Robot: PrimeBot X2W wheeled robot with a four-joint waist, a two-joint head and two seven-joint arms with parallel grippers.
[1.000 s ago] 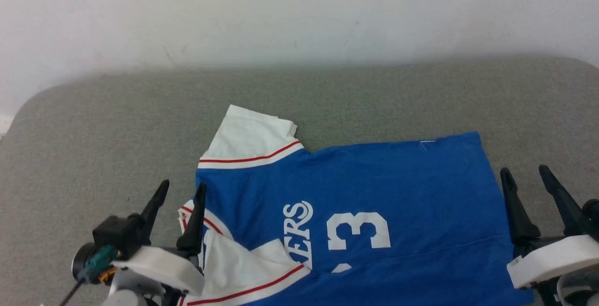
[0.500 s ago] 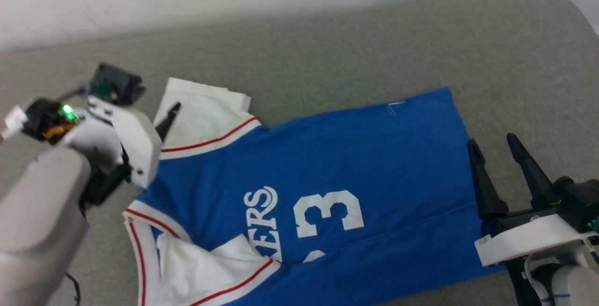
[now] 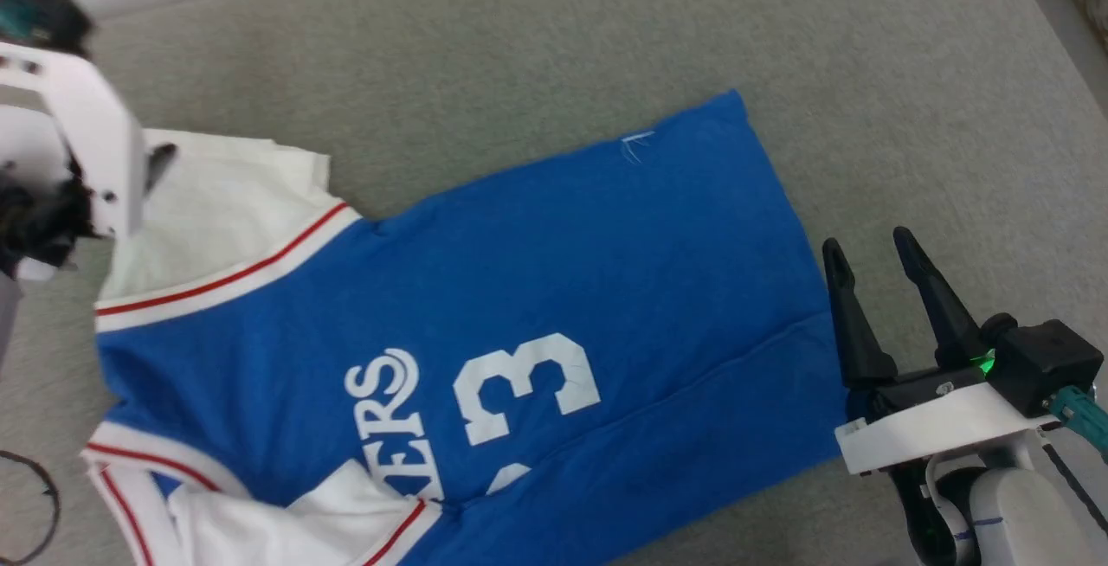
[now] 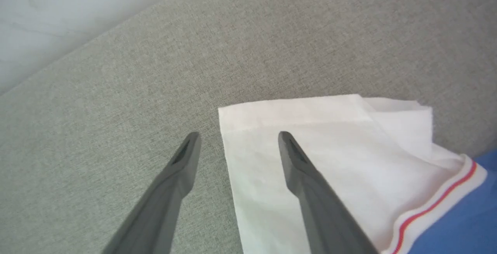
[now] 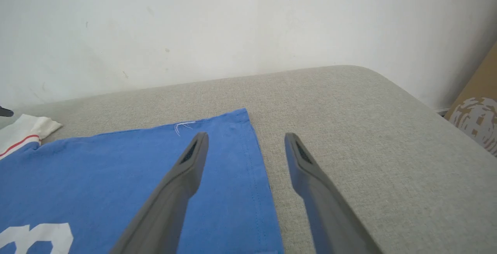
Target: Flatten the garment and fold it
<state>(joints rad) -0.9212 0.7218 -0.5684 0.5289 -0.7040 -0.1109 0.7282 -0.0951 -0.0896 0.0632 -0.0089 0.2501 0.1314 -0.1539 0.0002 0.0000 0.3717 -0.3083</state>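
Note:
The garment (image 3: 537,289), a royal-blue jersey with white lettering and a white number, lies spread on the grey surface, hem to the right. Its far white sleeve (image 3: 225,202) has red-and-white trim, and a near white sleeve (image 3: 286,523) is folded onto the body. My left gripper (image 4: 238,135) is open and straddles the outer edge of the far sleeve (image 4: 330,157), one finger above the cloth and one above the grey surface. In the head view one fingertip (image 3: 161,157) of it shows. My right gripper (image 3: 870,246) is open at the hem, whose edge (image 5: 258,157) runs between the fingers.
The grey padded surface (image 3: 519,38) reaches well past the garment at the back and right, ending in a rounded corner (image 5: 372,75). A white wall (image 5: 233,21) stands behind it. A cardboard box (image 5: 475,118) sits beyond the right edge. A thin black cable (image 3: 35,505) loops at lower left.
The head camera has turned, shifting the whole picture. My left arm has swung from beside the collar up to the far white sleeve. My right gripper stays open at the hem.

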